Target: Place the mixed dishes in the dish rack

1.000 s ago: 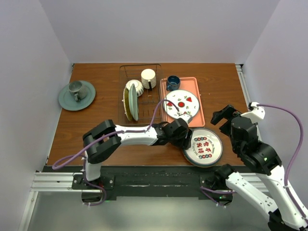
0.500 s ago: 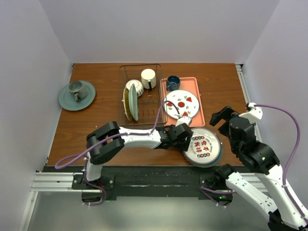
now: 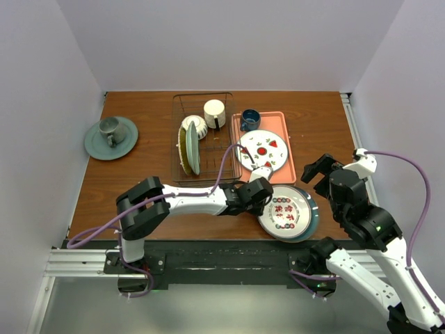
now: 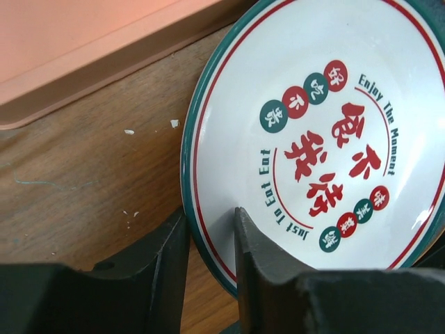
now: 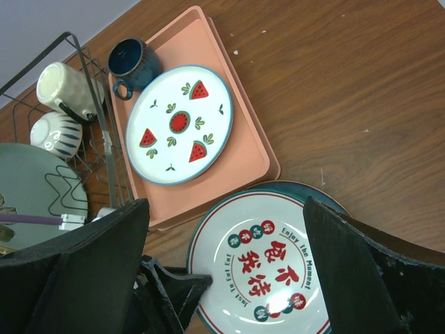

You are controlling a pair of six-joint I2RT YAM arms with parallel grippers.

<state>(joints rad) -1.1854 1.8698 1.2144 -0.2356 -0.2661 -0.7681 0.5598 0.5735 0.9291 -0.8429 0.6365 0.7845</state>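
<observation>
The teal-rimmed plate (image 3: 286,212) lies face up on the near right part of the worktop (image 3: 139,188), just in front of the pink tray (image 3: 290,149). A darker crescent shows along its right side. It may be a second plate underneath, but I cannot tell.

My left gripper (image 4: 208,221) has its fingers clamped on the plate's left rim, one on the white face and the other outside the edge. I judge an edge grip is the only one on offer, since a flat plate gives nothing else to hold. I can't tell whether that rim has left the wood.

The plate is round, so it has no long axis, and its face points straight up. The dish rack (image 3: 203,95) sits further back and to the left, with its length running away from the arm bases. In it the yellow plate (image 3: 182,147) and mint-green plate (image 3: 192,149) stand on edge, faces turned sideways, ahead of the cream bowl (image 3: 194,126) and cream mug (image 3: 214,113). I reckon this plate needs tipping upright the same way.

My right gripper (image 3: 318,170) hovers beside the plate with its fingers wide apart and nothing in them.
</observation>
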